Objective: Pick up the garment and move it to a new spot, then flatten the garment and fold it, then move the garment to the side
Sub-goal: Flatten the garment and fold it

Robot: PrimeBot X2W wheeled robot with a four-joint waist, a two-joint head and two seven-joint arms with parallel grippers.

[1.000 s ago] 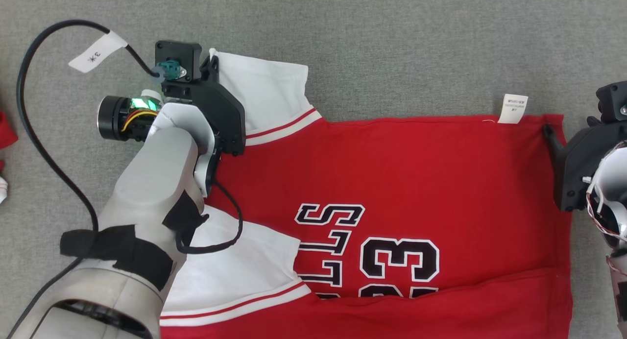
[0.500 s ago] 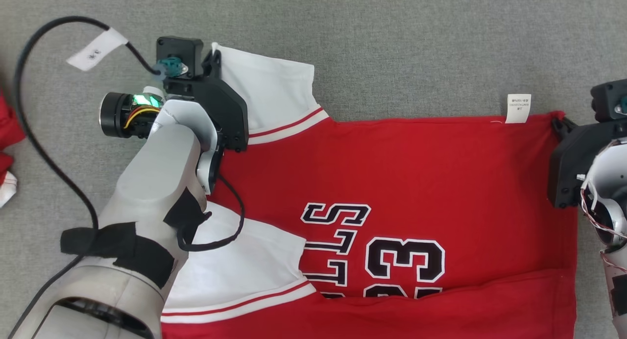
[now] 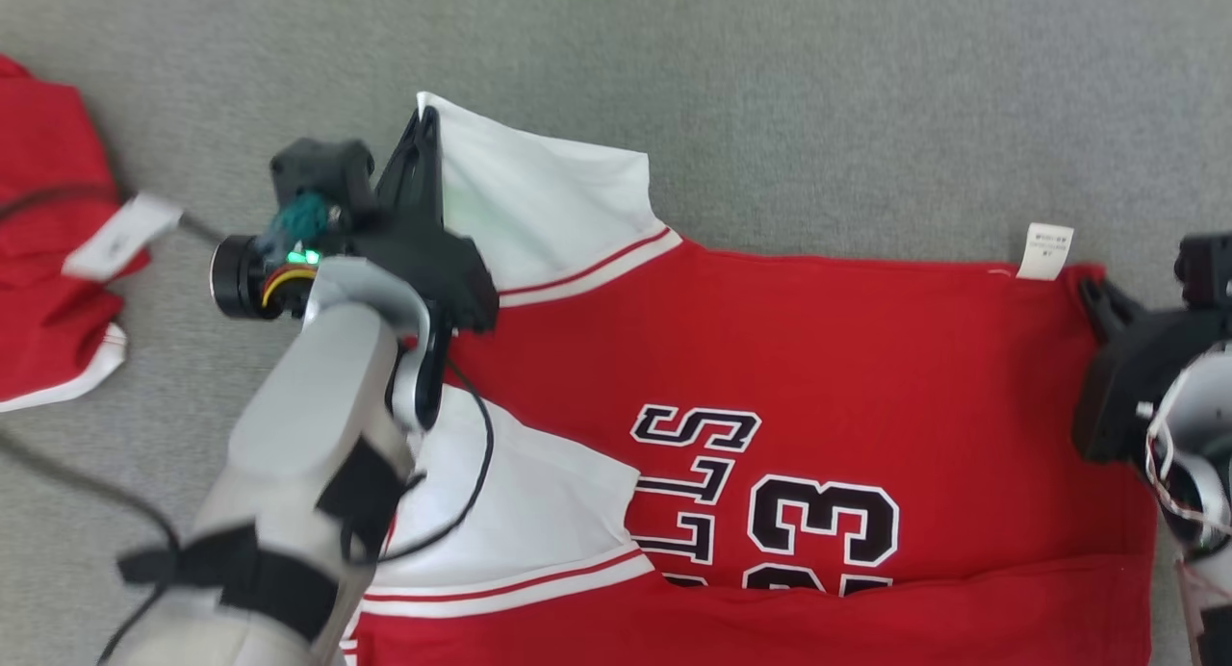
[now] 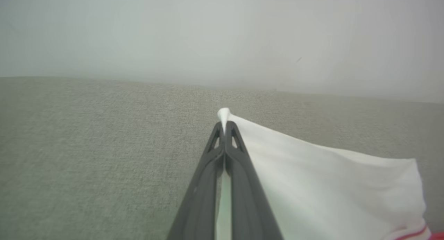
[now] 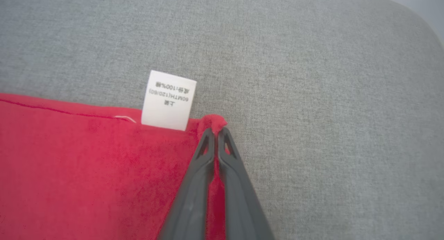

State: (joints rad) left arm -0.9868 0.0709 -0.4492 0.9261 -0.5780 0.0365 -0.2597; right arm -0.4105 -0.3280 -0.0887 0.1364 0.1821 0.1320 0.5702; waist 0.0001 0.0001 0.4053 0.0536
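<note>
The garment [image 3: 828, 358] is a red jersey with white sleeves and black lettering, spread on the grey surface, its near part folded over. My left gripper [image 3: 423, 117] is shut on the corner of the far white sleeve [image 3: 539, 204]; the left wrist view shows the white cloth [image 4: 312, 184] pinched between the closed fingers [image 4: 239, 156] of the gripper [image 4: 224, 123]. At the far right, the red hem corner [image 5: 214, 122] is pinched by my shut right gripper [image 5: 215, 130], beside the white care label [image 5: 169, 100]. In the head view that gripper [image 3: 1092, 289] sits at the jersey's right corner.
Another red garment [image 3: 48, 262] with white trim lies at the left edge of the head view. A black cable with a white tag [image 3: 115, 238] trails from my left wrist. Grey fabric surface [image 3: 818, 98] extends beyond the jersey.
The right gripper has closed on the red hem corner. The left gripper has lifted with the sleeve corner. The head camera has shifted, bringing the other red garment into view.
</note>
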